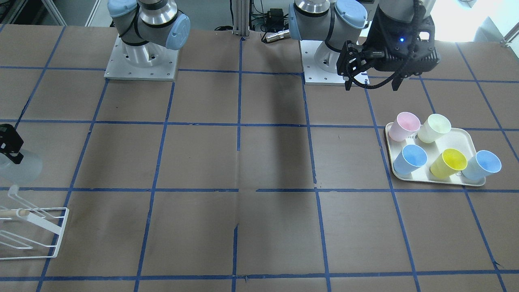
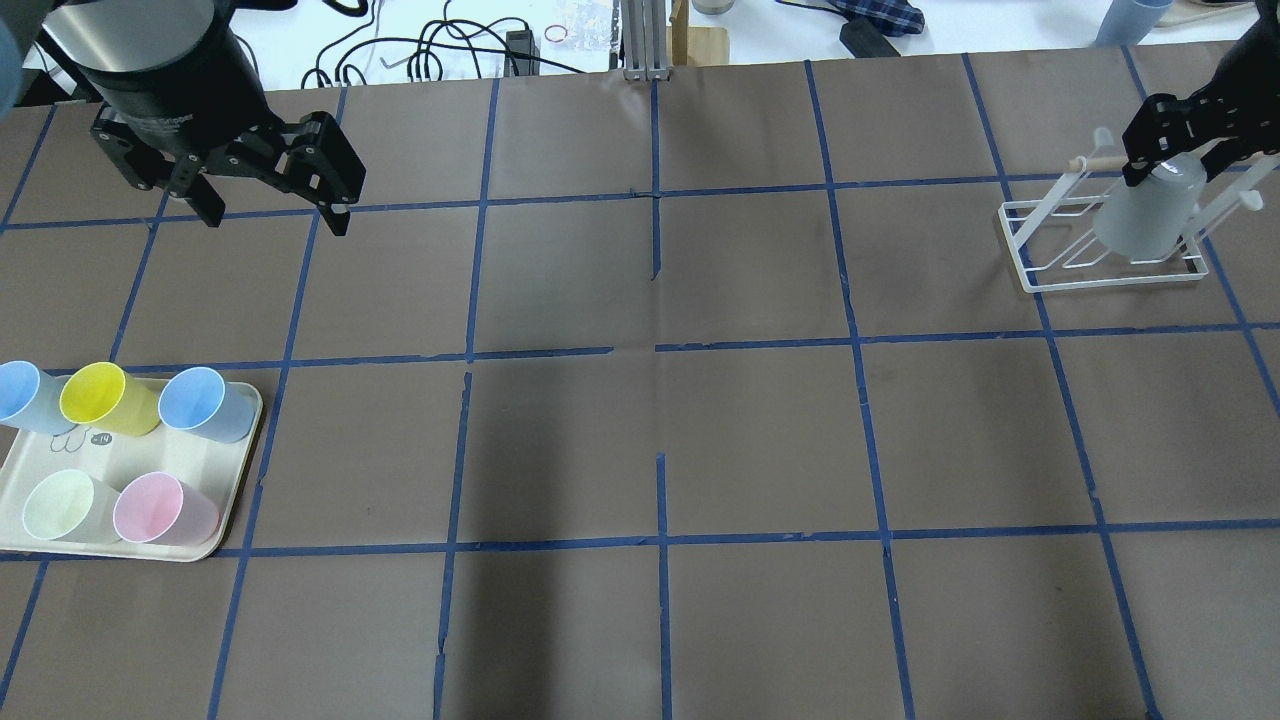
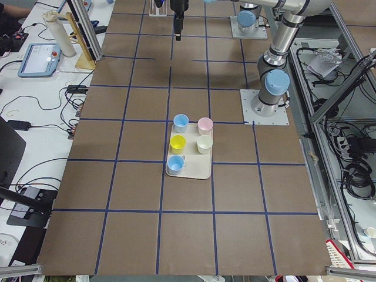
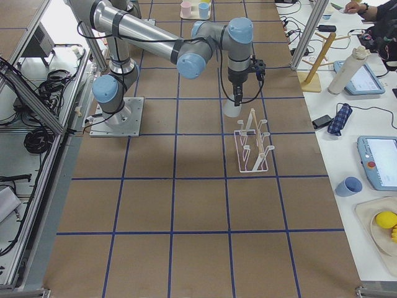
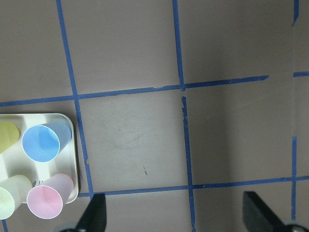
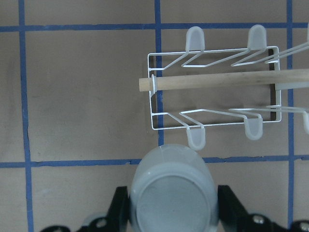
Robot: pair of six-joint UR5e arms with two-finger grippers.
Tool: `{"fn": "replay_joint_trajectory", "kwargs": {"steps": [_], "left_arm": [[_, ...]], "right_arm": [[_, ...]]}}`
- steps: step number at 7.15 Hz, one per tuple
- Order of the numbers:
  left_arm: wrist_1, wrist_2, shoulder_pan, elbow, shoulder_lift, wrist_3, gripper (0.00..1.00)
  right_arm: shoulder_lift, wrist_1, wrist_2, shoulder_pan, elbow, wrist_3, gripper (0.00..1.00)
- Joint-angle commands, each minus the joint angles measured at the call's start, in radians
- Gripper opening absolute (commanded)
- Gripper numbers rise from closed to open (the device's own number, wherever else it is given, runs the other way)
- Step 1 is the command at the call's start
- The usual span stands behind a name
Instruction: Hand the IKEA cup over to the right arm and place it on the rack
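My right gripper [image 2: 1178, 165] is shut on the light-grey IKEA cup [image 2: 1145, 215]. It holds the cup mouth down and slightly tilted over the near side of the white wire rack [image 2: 1030, 265]. In the right wrist view the cup's closed base [image 6: 171, 195] sits between the fingers [image 6: 117, 212], just beside a clear peg [image 6: 195, 140] and short of the wooden dowel [image 6: 217, 82]. I cannot tell whether the cup touches a peg. The front view shows the cup [image 1: 22, 170] above the rack [image 1: 52, 233]. My left gripper [image 2: 275, 220] is open and empty, high above the table.
A cream tray [image 2: 235, 470] at the left holds two blue cups, a yellow cup [image 2: 100, 398], a pale green-cream cup [image 2: 60, 505] and a pink cup [image 2: 160, 508]. The left wrist view shows the tray corner [image 5: 72, 159]. Brown paper with blue tape lines covers the table.
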Motion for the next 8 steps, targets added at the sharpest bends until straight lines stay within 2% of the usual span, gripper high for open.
{"fn": "replay_joint_trajectory", "kwargs": {"steps": [1,3,4,6,8], "left_arm": [[0.070,-0.002,0.023,-0.020,-0.008,-0.037,1.00],[0.086,-0.005,0.039,-0.050,0.016,-0.022,1.00],[0.041,-0.007,0.039,-0.053,0.027,-0.025,1.00],[0.039,-0.013,0.043,-0.053,0.029,-0.014,1.00],[0.055,-0.082,0.042,-0.069,0.030,-0.015,1.00]], "right_arm": [[0.012,-0.023,-0.001,-0.002,0.007,-0.006,0.39],[0.055,-0.067,-0.001,-0.002,0.000,-0.008,0.39],[0.058,-0.069,-0.001,-0.002,0.000,-0.008,0.39],[0.069,-0.081,-0.001,-0.002,0.003,-0.008,0.40],[0.076,-0.093,-0.001,-0.004,0.004,-0.009,0.41]]}}
